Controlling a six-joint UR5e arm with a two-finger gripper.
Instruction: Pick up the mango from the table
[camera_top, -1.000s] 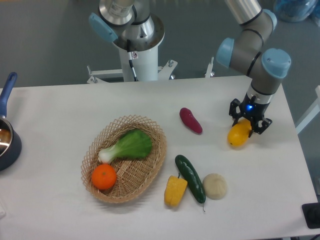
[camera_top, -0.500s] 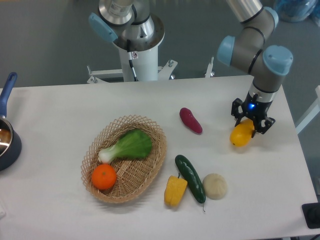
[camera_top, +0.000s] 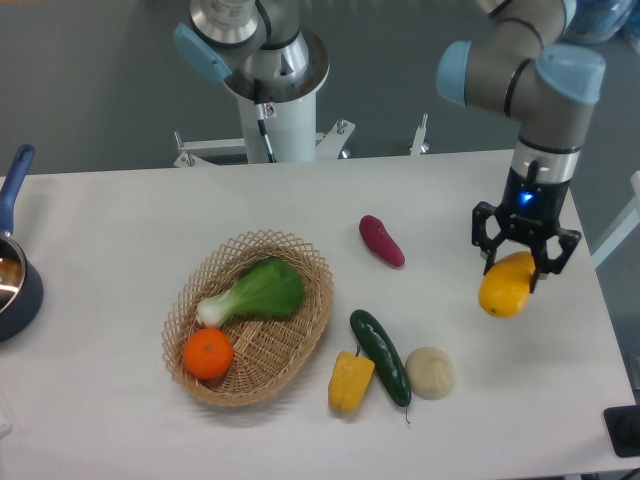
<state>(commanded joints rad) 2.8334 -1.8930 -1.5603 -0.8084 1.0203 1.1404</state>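
The camera view showed the gripper (camera_top: 524, 262) clamped on the mango (camera_top: 506, 286), its two fingers pressing the upper end of the fruit from both sides. The mango hung to the right of the purple sweet potato (camera_top: 382, 241) and seemed to be lifted off the tabletop (camera_top: 120, 220), though how high it was could not be told. In my judgement the pick was in its lifting step and close to finished; the next move called only for a steady rise with the grip kept firm, because the skin looked slippery. The mango was smooth, glossy, yellow-orange and oblong, and it tilted down to the left under the fingers.
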